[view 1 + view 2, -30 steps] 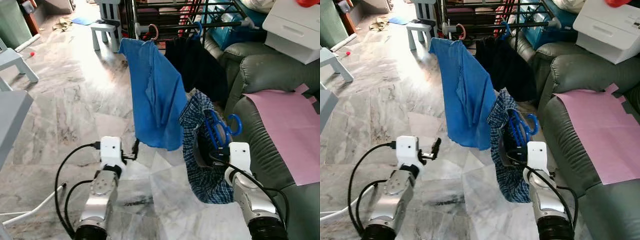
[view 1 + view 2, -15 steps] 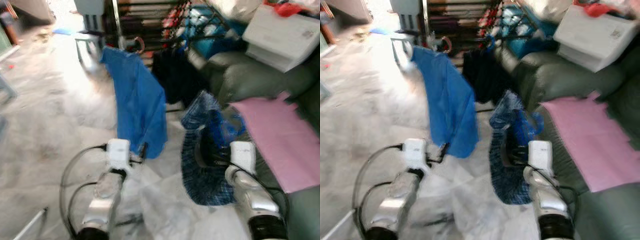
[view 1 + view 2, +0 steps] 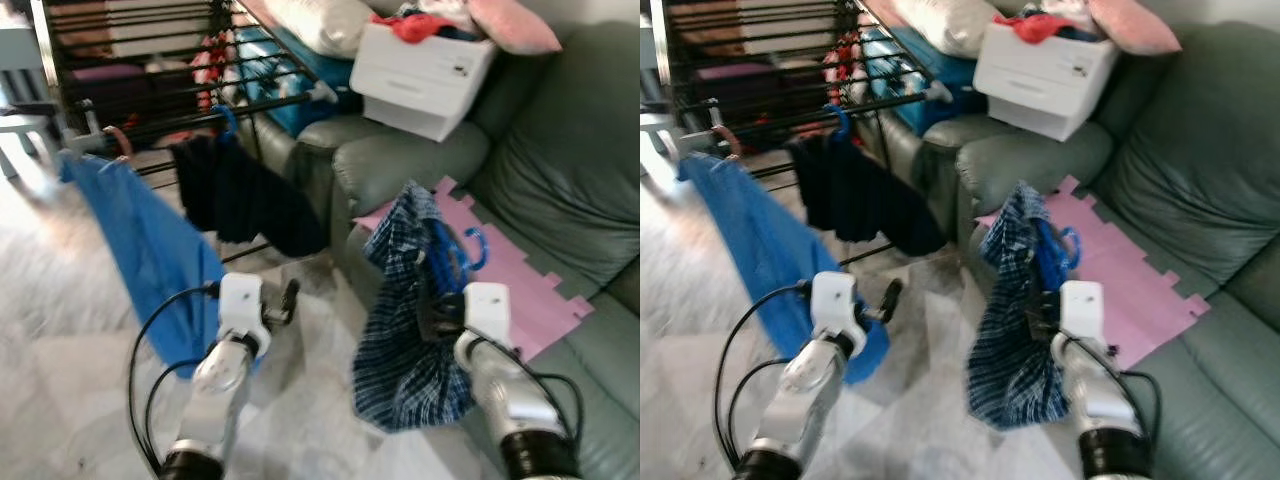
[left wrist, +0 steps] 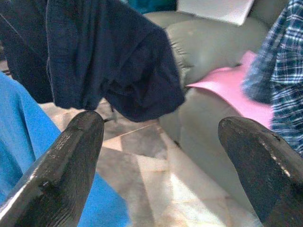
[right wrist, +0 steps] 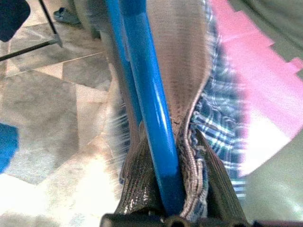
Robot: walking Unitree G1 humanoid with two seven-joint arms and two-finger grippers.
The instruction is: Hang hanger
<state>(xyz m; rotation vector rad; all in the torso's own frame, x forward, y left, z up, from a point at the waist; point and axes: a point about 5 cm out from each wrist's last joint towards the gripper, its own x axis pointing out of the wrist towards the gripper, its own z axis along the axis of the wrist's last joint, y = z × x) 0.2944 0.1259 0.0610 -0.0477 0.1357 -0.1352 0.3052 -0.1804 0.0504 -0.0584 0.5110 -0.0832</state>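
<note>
Your right gripper [image 3: 432,312] is clamped on the blue hanger [image 3: 447,258] carrying a plaid shirt [image 3: 405,330], held up beside the green sofa [image 3: 560,190]. Your left gripper [image 3: 288,300] hovers open over marble floor [image 3: 60,330], near the drying rack [image 3: 140,70].

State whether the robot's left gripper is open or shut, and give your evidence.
Open. In the left wrist view the left gripper has its two black fingers wide apart, with floor and sofa visible between them and nothing held.

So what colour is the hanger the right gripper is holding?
Blue. The hanger shows best in the right wrist view, inside the checked shirt.
</note>
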